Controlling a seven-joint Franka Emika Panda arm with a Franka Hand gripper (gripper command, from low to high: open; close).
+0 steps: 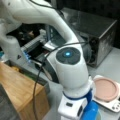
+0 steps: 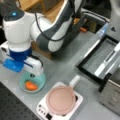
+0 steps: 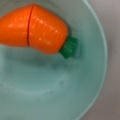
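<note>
An orange toy carrot (image 3: 37, 30) with a green stub end lies in a teal bowl (image 3: 65, 90), filling the wrist view from close above. In a front view the carrot (image 2: 30, 85) rests at the bowl's (image 2: 42, 82) near side, on the grey table at the left. My gripper (image 2: 33, 68) hangs right over the bowl, a short way above the carrot. Its white body hides the fingers, and none show in the wrist view. Nothing is seen held.
A pink round pan (image 2: 61, 99) with a white handle sits on a white cooker (image 2: 41, 110) right of the bowl, also seen in a front view (image 1: 106, 88). A black tray (image 2: 100, 60), a metal box (image 1: 100, 32) and a wooden block (image 1: 17, 87) stand around.
</note>
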